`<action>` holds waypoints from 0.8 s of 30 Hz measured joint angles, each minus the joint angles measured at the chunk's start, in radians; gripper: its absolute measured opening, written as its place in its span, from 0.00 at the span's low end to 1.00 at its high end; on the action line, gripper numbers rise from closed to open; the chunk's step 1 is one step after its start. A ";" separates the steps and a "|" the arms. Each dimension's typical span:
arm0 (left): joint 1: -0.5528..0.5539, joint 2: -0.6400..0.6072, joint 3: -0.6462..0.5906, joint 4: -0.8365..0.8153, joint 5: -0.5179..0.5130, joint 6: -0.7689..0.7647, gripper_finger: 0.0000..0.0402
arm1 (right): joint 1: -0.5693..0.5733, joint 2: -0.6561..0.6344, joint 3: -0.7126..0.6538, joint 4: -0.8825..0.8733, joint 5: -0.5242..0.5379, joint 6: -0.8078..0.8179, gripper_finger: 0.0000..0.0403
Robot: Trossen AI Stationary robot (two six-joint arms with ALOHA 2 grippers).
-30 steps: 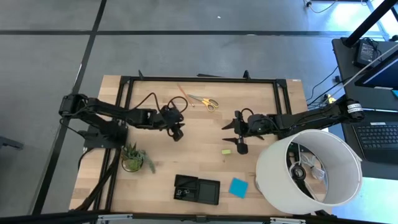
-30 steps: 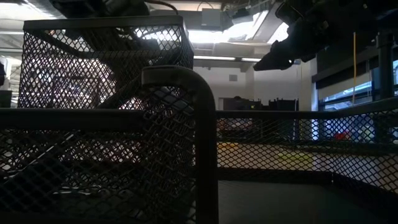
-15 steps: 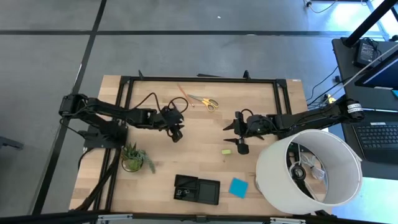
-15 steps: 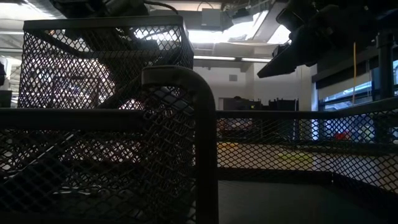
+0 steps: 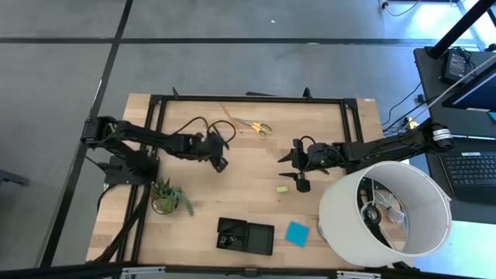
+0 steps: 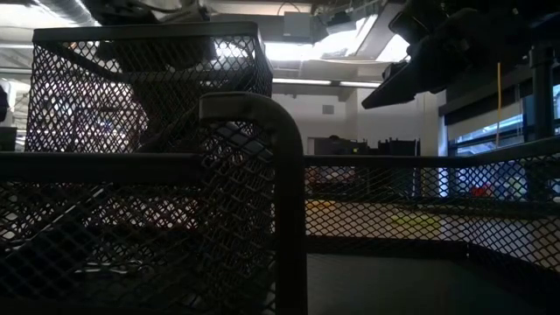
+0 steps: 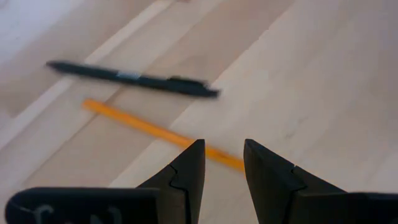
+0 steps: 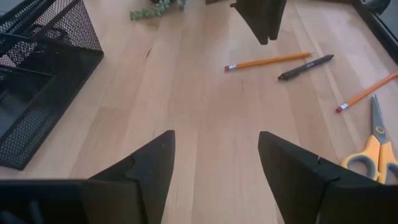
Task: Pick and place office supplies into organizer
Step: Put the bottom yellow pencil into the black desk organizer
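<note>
Wooden table (image 5: 248,167) seen from straight above, filling the middle of the frame, with a black frame round its upper part. Large white lampshade (image 5: 385,208) at lower right. Low black organizer (image 5: 245,235) near the bottom centre, well apart from both arms; bright blue note pad (image 5: 296,232) just to its right. Small green plant (image 5: 166,196) at lower left. Yellow-handled scissors (image 5: 256,127) and an orange pencil (image 5: 225,113) at upper centre.

Left gripper (image 5: 219,163) left of centre, narrowly parted and holding nothing. In its wrist view, gripper (image 7: 222,163) aimed at a second orange pencil (image 7: 158,133), close ahead and passing behind the fingertips, long axis slanting across the gap; black pen (image 7: 132,78) lying just beyond, roughly parallel. Left arm judged nearer to both.

Right gripper (image 5: 300,184) right of centre, spread wide and empty, small yellow block (image 5: 283,188) just to its left.
</note>
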 joint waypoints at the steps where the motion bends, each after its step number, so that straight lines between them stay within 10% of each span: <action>1: 0.009 0.015 0.020 -0.027 0.007 -0.011 0.26 | 0.000 0.000 0.000 0.001 0.000 0.000 0.58; 24: 0.074 0.164 0.249 -0.091 0.131 -0.070 0.26 | 0.000 0.000 -0.001 -0.019 0.000 0.002 0.58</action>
